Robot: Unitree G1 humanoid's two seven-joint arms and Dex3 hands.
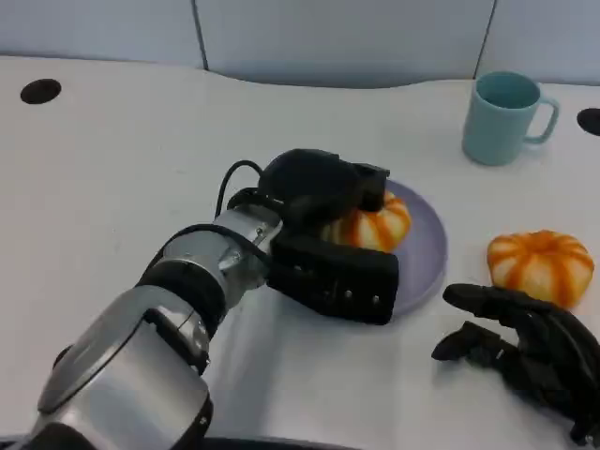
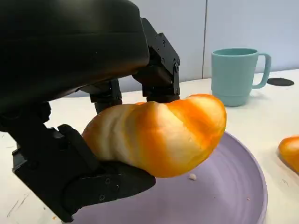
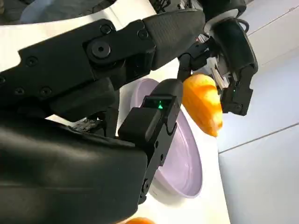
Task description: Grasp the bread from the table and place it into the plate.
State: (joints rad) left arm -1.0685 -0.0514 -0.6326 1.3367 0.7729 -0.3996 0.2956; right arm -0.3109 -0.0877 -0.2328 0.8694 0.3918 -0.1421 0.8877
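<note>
Head view: the robot's left hand [image 1: 328,234], black and blocky at the end of a silver forearm, grips a glossy orange-and-cream ridged bread [image 1: 375,225] over the round lavender plate [image 1: 427,253] on the smooth white table [image 1: 122,169]. A second bread [image 1: 541,265] of the same pumpkin-like shape lies on the table just beside the plate, on the side away from the left arm. The right hand [image 1: 525,342] hovers low over the table near that second bread, its fingers loosely curled and apart, holding nothing. A pale teal mug [image 1: 506,117] with a loop handle stands upright beyond the plate, well apart from it.

Left wrist view: the left hand [image 2: 93,140] clamps the bread [image 2: 159,135] between black fingers [image 2: 159,70] on one side and a broad black thumb on the other. The loaf, smooth-crusted with soft lobes, hangs just above the shallow matte bowl of the plate [image 2: 243,186], where a small crumb lies. The mug [image 2: 236,74] stands behind the plate; an edge of the second bread [image 2: 289,154] shows beside the plate's rim.

Right wrist view: past the right hand's [image 3: 154,121] own black, angular fingers [image 3: 107,51], the left hand [image 3: 229,60] holds the bread [image 3: 203,102] close over the plate [image 3: 182,158].
</note>
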